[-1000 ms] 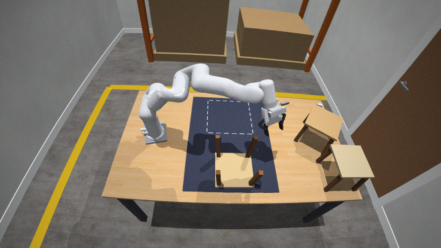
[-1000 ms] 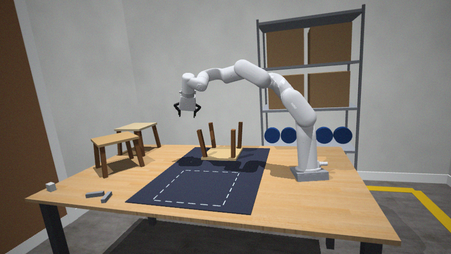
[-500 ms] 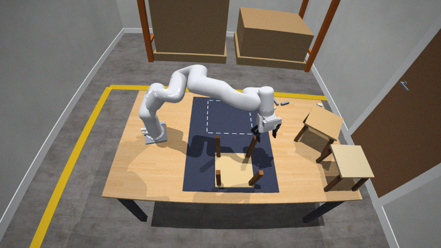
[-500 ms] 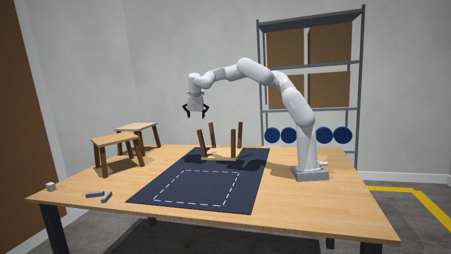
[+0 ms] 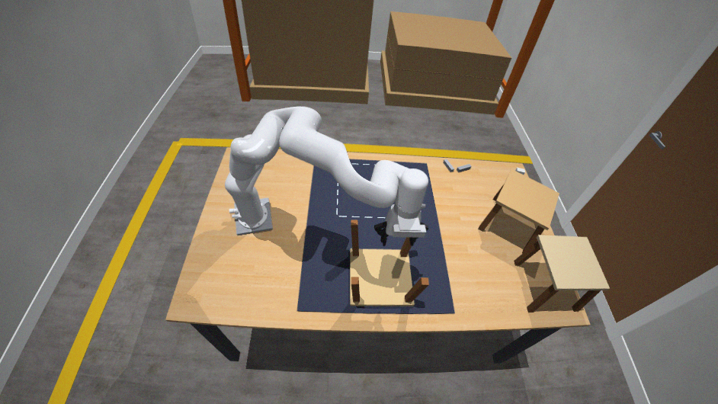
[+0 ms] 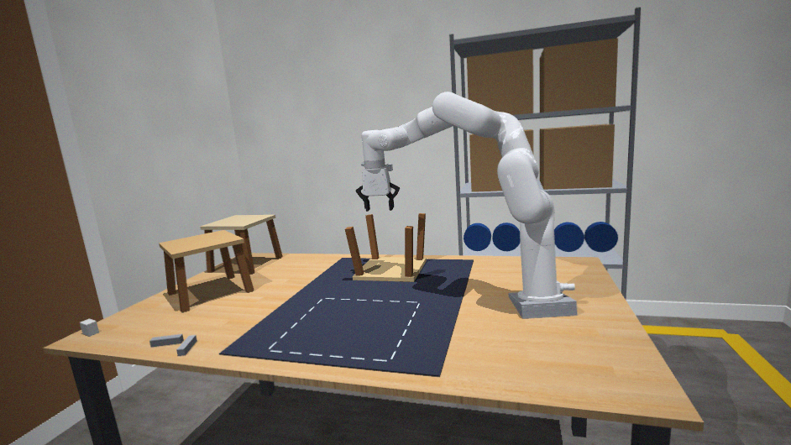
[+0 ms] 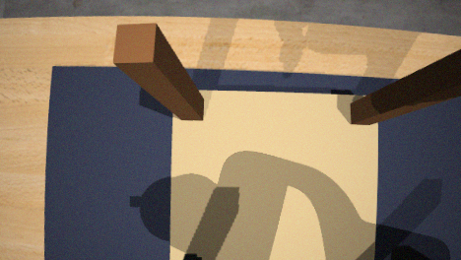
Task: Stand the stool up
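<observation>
The stool (image 5: 382,281) lies upside down on the dark blue mat (image 5: 373,235), its pale seat flat on the mat and its brown legs pointing up; it also shows in the exterior view (image 6: 387,248). The dashed rectangle (image 6: 345,329) is on the other half of the mat, partly hidden by the arm in the top view (image 5: 359,193). My gripper (image 6: 376,200) (image 5: 396,235) is open and empty, pointing down, hovering just above the tops of the legs on the rectangle side. The wrist view looks down on the seat underside (image 7: 276,177) and two legs (image 7: 158,71).
Two upright stools (image 5: 527,203) (image 5: 569,266) stand at one end of the table. Small grey blocks (image 5: 456,166) lie near the table edge beyond the mat. The arm's base (image 5: 253,221) is bolted beside the mat. Shelves with boxes stand behind the table.
</observation>
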